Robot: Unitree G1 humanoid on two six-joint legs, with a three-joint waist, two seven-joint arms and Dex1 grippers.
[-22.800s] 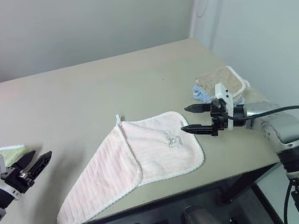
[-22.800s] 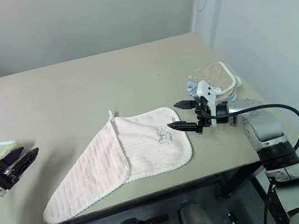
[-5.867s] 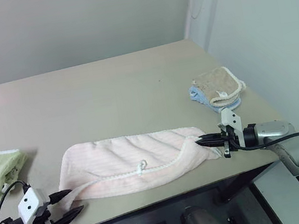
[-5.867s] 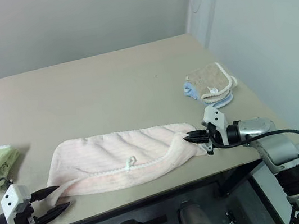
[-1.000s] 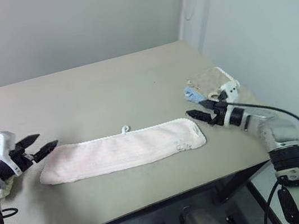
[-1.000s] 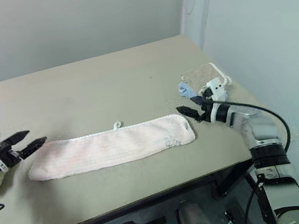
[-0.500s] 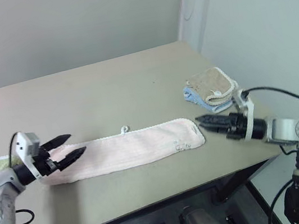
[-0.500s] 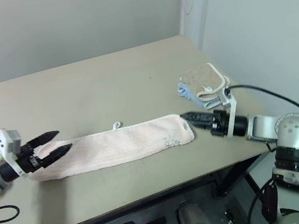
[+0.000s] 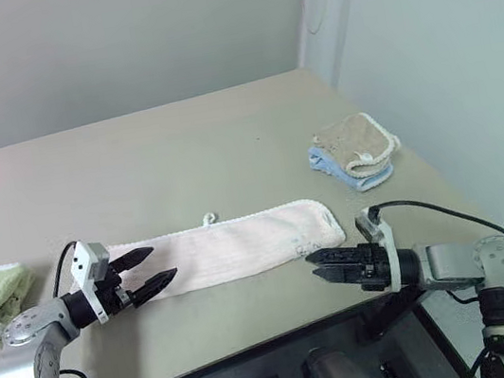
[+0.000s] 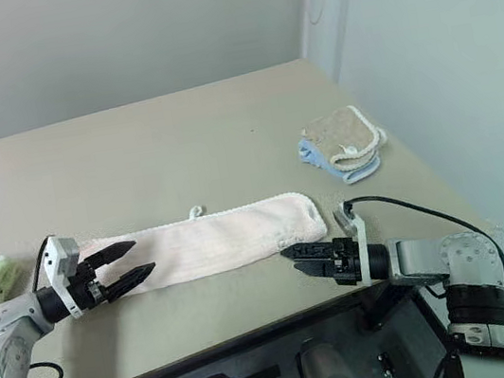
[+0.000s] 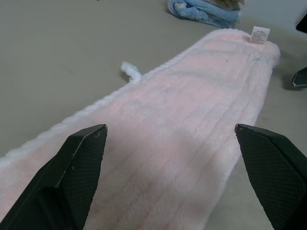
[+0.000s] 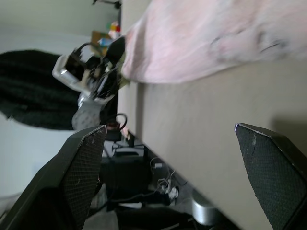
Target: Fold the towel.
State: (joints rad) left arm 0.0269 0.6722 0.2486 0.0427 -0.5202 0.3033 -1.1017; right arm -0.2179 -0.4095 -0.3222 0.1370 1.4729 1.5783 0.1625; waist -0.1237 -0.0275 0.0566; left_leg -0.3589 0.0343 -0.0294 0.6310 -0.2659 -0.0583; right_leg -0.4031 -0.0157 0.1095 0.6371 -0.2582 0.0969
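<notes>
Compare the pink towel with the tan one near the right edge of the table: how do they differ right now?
The pink towel lies as one long narrow strip near the front of the table; the tan towel is a compact folded bundle. The pink towel rests directly on the table, while the tan towel sits on top of a blue towel. The pink towel has a white loop sticking out from its far edge. Both have white stitched edging.
</notes>
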